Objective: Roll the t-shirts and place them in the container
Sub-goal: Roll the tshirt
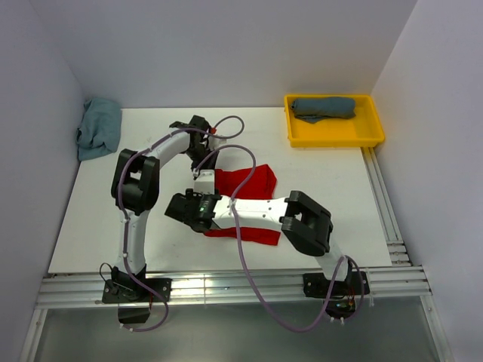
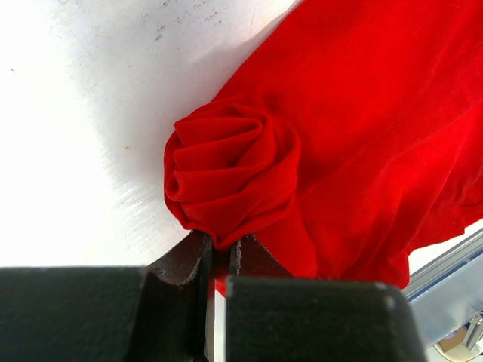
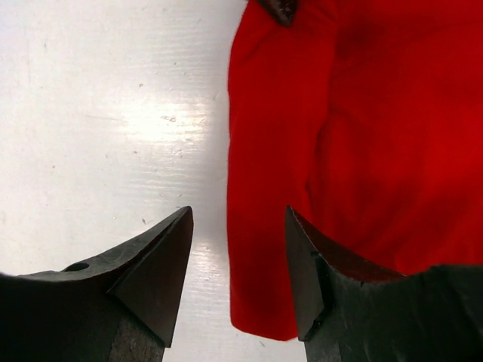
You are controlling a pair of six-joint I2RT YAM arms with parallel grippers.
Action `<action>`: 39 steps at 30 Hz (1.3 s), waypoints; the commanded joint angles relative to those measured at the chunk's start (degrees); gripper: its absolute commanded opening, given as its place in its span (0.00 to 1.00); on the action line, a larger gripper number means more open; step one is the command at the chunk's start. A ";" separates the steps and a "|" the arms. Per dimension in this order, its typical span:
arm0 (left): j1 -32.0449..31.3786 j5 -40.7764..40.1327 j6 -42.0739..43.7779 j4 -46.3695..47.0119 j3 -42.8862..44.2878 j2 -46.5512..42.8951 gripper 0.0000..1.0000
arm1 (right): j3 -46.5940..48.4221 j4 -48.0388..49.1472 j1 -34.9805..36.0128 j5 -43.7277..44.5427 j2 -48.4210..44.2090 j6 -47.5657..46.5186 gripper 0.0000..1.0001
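Note:
The red t-shirt [image 1: 253, 183] lies mid-table, partly under both arms. In the left wrist view its edge is bunched into pleats, and my left gripper [image 2: 221, 249] is shut on a fold of it; the rest of the shirt [image 2: 377, 136] spreads to the right. My right gripper [image 3: 238, 222] is open, its jaws straddling the left edge of the red shirt [image 3: 332, 151] just above the white table [image 3: 106, 113]. The dark slate-blue shirt [image 1: 324, 108] lies rolled in the yellow tray [image 1: 375, 138]. The light teal shirt [image 1: 99, 127] is bunched at the far left.
White walls enclose the table on the left, back and right. Aluminium rails [image 1: 385, 204] run along the right side and the near edge [image 1: 226, 290]. Purple cables [image 1: 234, 162] loop over the arms and the red shirt.

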 commanded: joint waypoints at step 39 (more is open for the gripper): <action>7.99 12.12 2.74 2.44 4.94 -5.80 0.84 | -37.38 48.39 -3.94 -19.85 -11.97 3.25 0.26</action>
